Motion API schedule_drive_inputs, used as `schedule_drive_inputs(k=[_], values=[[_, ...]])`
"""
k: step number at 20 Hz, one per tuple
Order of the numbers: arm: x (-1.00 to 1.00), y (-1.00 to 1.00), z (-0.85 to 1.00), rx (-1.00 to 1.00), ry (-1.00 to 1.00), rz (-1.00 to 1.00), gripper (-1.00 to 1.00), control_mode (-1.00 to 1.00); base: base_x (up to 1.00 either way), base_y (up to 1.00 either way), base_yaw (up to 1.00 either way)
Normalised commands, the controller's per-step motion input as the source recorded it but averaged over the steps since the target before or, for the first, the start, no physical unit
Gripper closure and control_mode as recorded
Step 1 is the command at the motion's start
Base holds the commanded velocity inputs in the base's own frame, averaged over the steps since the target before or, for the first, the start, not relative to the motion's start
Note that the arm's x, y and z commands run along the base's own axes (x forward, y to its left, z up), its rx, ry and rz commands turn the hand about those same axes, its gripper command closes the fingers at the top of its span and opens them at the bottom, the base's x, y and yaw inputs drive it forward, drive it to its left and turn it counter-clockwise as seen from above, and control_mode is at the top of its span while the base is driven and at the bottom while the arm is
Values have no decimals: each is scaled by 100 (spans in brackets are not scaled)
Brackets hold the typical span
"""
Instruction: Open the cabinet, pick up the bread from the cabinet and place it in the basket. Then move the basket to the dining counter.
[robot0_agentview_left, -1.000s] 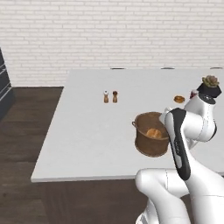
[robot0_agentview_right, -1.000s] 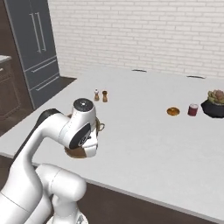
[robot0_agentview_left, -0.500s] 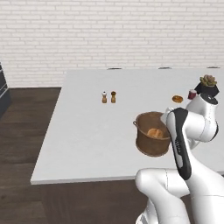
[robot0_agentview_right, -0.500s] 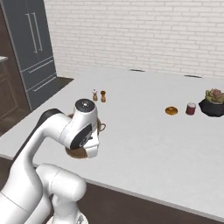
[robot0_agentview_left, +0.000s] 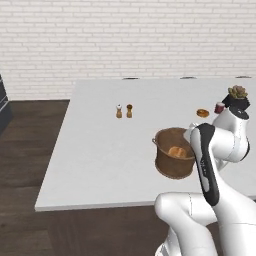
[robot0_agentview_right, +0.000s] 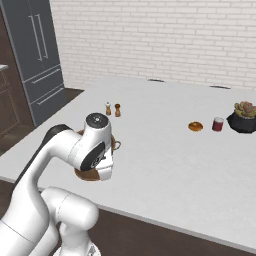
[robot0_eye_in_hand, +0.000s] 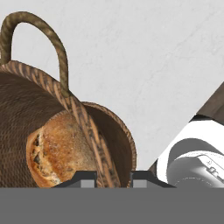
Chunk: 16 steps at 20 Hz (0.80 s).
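The brown woven basket (robot0_agentview_left: 172, 161) is over the white dining counter (robot0_agentview_left: 100, 150), close to its front edge, with the round golden bread (robot0_agentview_left: 175, 151) lying inside it. In the hand view my gripper (robot0_eye_in_hand: 113, 177) is shut on the basket's rim (robot0_eye_in_hand: 89, 131), one dark fingertip (robot0_eye_in_hand: 83, 178) on each side of the weave. The bread (robot0_eye_in_hand: 57, 148) sits just left of the fingers, and a loop handle (robot0_eye_in_hand: 57, 48) arches above. In the right base view my arm covers most of the basket (robot0_agentview_right: 90, 174). The cabinet is partly in view at the far left edge.
Salt and pepper shakers (robot0_agentview_left: 124, 111) stand mid-counter beyond the basket. A donut (robot0_agentview_left: 202, 113), a red cup (robot0_agentview_left: 219, 107) and a potted plant (robot0_agentview_left: 237, 95) sit at the far right. A grey fridge (robot0_agentview_right: 35, 55) stands off to the left, past dark wooden floor.
The whole picture has shifted slightly in both base views, so the base has moved. The gripper stays shut on the basket rim.
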Motion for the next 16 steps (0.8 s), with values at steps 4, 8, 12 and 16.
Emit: schedule_drive_inputs(k=[4,8,12,16], values=[[50,0,-4,-1,0,-5,100,-100,47,-2,0],[100,-10,-2,-1,2,-9,100,-100,0,0,0],[100,-19,0,0,9,-4,100,-100,0,0,0],[100,-41,0,0,13,0,100,-100,0,0,0]])
